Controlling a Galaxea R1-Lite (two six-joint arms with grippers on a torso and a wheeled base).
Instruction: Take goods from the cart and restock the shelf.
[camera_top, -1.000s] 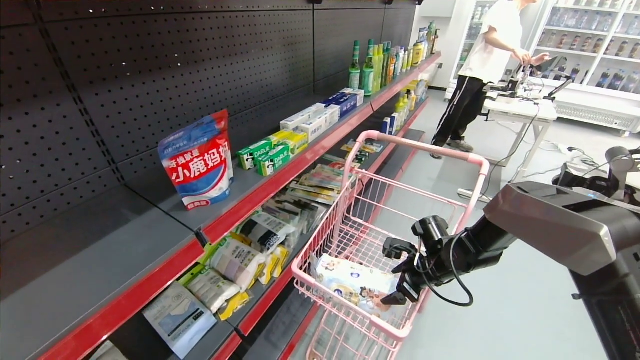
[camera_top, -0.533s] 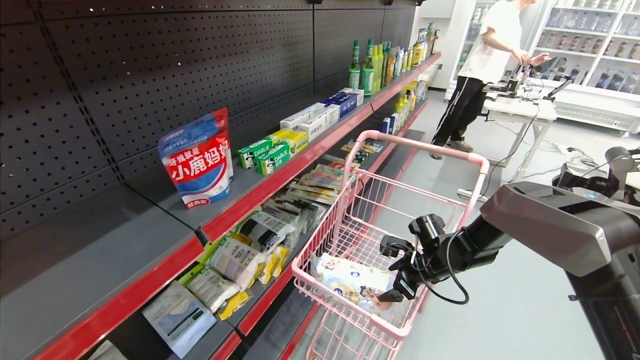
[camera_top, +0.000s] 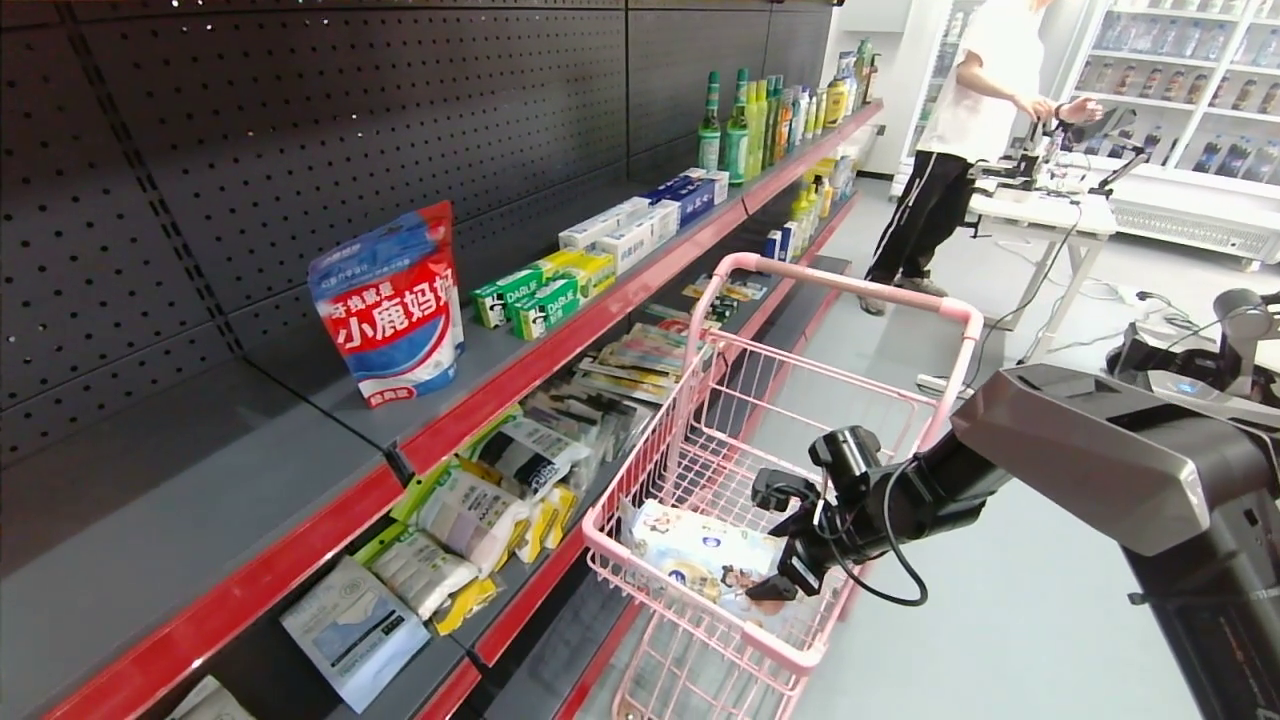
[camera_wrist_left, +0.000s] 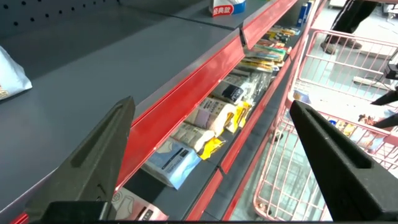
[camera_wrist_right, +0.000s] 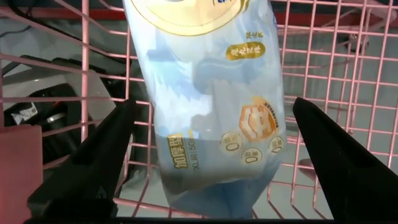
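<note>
A pink cart (camera_top: 830, 290) stands beside the grey shelf with a red edge (camera_top: 300, 440). In its basket lies a white and light-blue pack (camera_top: 690, 555). My right gripper (camera_top: 772, 540) is inside the basket at the pack's near end, open, one finger on either side of it. In the right wrist view the pack (camera_wrist_right: 211, 93) sits between the spread fingers (camera_wrist_right: 99, 162) with a gap on each side. My left gripper (camera_wrist_left: 211, 104) hangs open with nothing in it over the bare shelf top (camera_wrist_left: 93, 68), near its red edge.
On the shelf stand a blue and red bag (camera_top: 390, 305), green boxes (camera_top: 540, 295), white boxes and bottles (camera_top: 740, 130) farther along. Pouches (camera_top: 470, 520) fill the lower shelf. Open floor lies right of the cart; a white table (camera_top: 1040, 215) stands beyond.
My right gripper has moved a little further into the cart toward the pack. The head view itself has shifted slightly.
</note>
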